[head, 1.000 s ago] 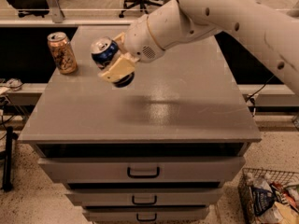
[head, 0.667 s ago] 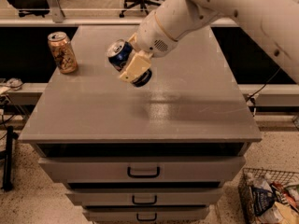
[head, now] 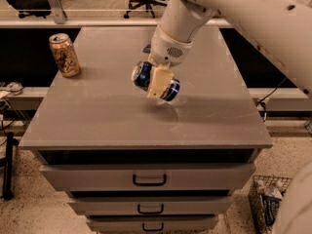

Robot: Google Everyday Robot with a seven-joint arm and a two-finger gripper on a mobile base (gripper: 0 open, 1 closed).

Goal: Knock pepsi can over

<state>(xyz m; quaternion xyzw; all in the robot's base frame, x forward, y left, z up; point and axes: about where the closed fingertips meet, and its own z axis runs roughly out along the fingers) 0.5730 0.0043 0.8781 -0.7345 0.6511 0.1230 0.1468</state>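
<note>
1. Tool (head: 157,82) has swung right, away from the tan can (head: 64,55) toward mid-bench (head: 97,123), clamped around the pepsi can (head: 142,75).
2. Pepsi can lies tipped nearly sideways in its grip, silver top leftward, low over the bench.

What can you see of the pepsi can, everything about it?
The pepsi can is dark blue metal with a silver top, tipped almost onto its side, top end toward image left. The hand is shut around its middle, a cream finger hiding most of the label, over the middle of the grey cabinet top. Whether it touches that surface, I cannot tell.
</note>
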